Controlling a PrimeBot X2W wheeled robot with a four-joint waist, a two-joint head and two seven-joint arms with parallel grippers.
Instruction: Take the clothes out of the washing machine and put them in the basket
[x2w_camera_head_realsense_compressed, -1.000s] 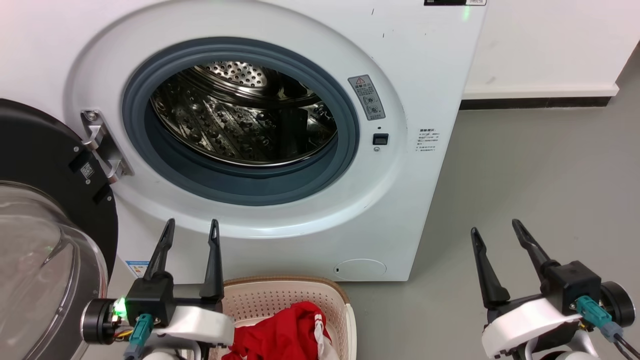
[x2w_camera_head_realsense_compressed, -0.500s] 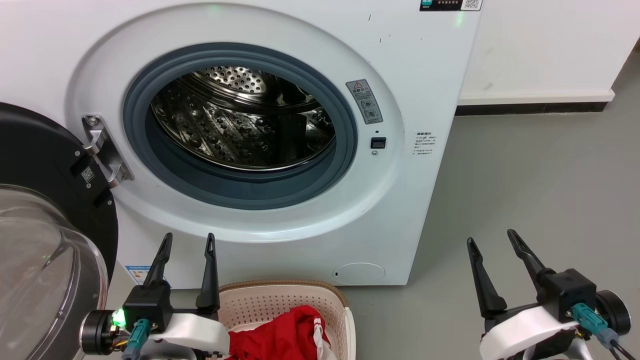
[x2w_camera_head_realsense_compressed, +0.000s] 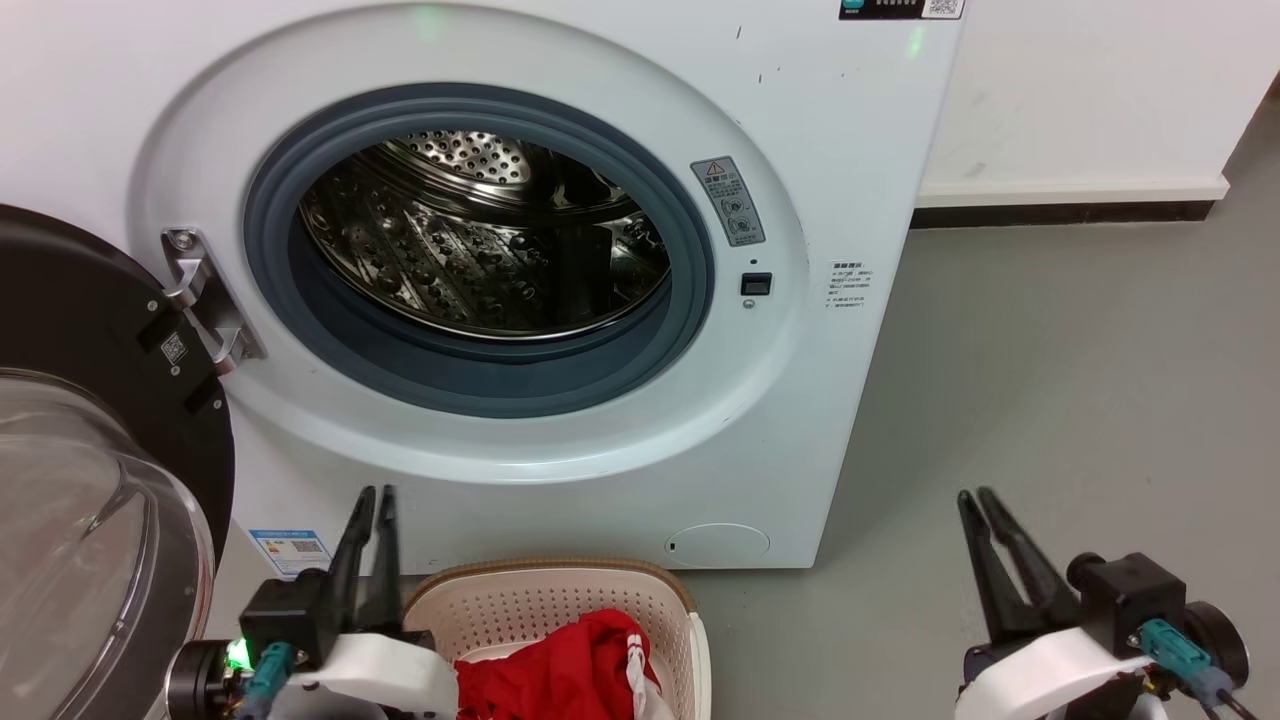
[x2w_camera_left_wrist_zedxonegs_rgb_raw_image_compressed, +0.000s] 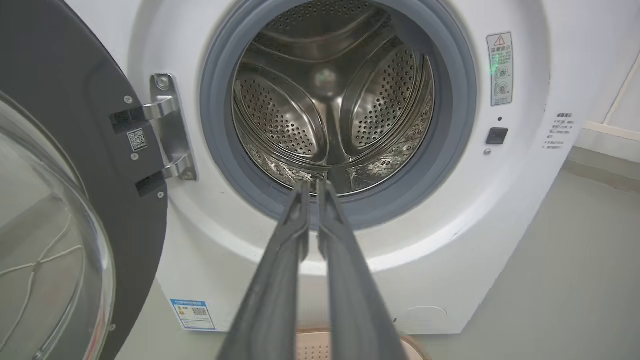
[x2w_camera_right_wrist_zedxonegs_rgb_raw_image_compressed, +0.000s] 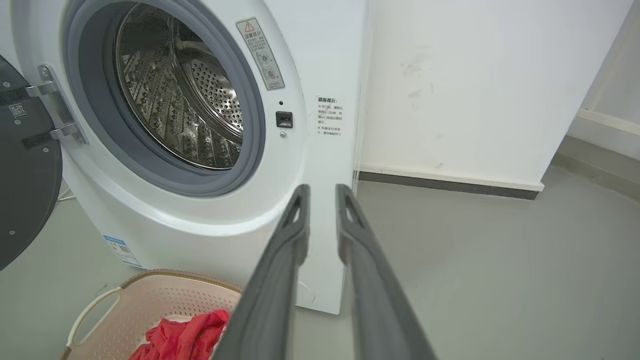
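The white front-loading washing machine stands at the left and centre, its steel drum bare. Its black-framed glass door hangs open at the left. On the grey floor, near and just in front of the machine, sits the cream basket holding the red clothes. The left end effector is beside the basket, fingers still closing on nothing. The right end effector, well to the right, is likewise still closing and empty.

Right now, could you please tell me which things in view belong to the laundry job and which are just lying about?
Job: washing machine, its open door, red clothes, laundry basket.
Just there: warning sticker, blue label, black skirting board.
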